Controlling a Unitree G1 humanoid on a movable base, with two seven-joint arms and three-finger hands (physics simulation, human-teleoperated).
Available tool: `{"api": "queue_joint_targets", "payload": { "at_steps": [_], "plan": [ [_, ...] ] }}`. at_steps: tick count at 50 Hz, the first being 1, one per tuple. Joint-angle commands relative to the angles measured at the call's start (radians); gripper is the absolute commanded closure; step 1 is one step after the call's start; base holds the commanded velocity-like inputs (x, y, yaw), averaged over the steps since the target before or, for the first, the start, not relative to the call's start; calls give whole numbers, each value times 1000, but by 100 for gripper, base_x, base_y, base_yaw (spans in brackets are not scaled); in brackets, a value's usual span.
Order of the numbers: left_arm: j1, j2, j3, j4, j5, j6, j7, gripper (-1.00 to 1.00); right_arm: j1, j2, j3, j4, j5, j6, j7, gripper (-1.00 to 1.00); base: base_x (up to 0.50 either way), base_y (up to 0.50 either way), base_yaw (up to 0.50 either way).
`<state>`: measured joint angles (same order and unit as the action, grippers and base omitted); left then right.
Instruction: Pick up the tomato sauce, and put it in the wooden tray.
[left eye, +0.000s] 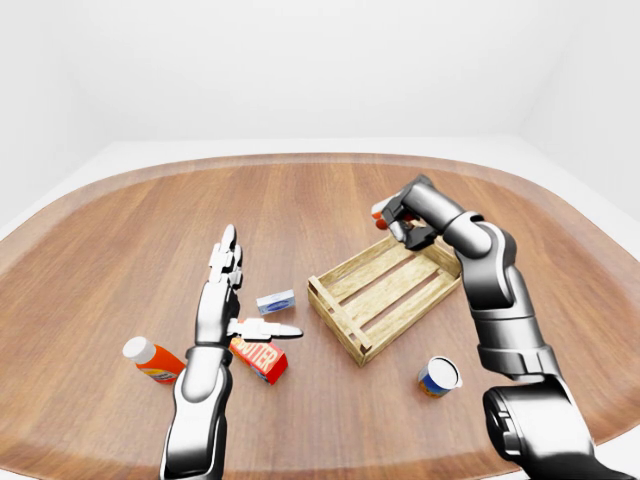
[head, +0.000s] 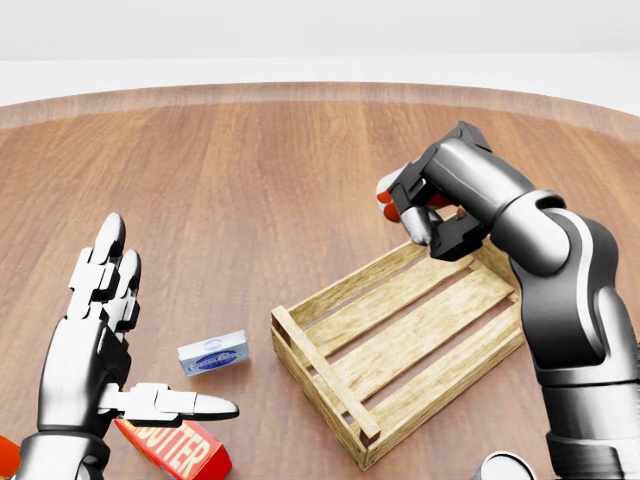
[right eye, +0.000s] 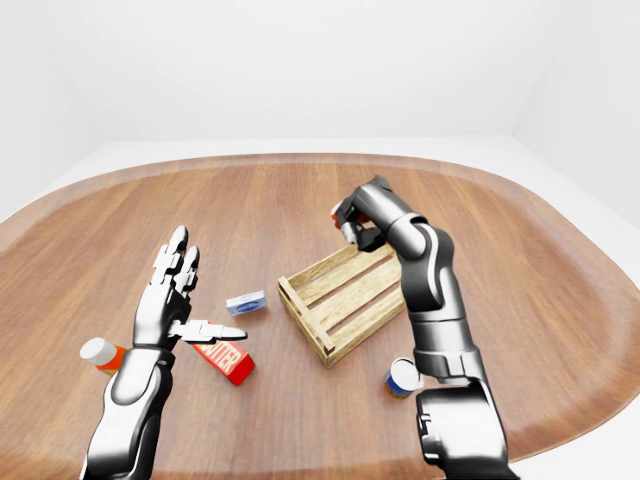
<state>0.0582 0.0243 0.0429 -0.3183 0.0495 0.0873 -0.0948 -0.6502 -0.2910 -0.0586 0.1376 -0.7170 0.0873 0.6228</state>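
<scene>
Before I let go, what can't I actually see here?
- Tomato sauce: mostly wrapped by the right hand in every view; only a red-and-white edge shows.
- Far corner of the wooden tray: covered by that hand, head view.
- Small blue box label: too small.
- Butter pack: cut by the bottom edge, head view.

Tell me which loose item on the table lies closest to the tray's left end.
The small blue-white box, just left of the tray. The butter box, bottle and can lie farther off.

Three head cameras, all overlooking the table (left eye: 120, 220)
</scene>
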Motion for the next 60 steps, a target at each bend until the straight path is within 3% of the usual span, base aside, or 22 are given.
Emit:
{"api": "queue_joint_targets", "payload": {
  "at_steps": [1,9,19,37,60],
  "plan": [
    [-3,1,3,4,-3,0,-1,-100,-229,-42,30,486,-110,0,-34,100,0,0,0],
    [-4,2,4,3,-4,0,-1,-100,-354,-22,68,790,-190,0,-82,100,0,0,0],
    [-6,5,17,-5,-11,0,-3,-100,-438,21,93,963,-235,0,-122,100,0,0,0],
    [-11,8,28,2,-19,0,-6,-100,-445,95,144,1055,-337,0,-180,100,0,0,0],
    [-16,8,27,4,-22,0,-5,-100,-381,114,144,1170,-387,0,-283,100,0,0,0]
  ]
}}
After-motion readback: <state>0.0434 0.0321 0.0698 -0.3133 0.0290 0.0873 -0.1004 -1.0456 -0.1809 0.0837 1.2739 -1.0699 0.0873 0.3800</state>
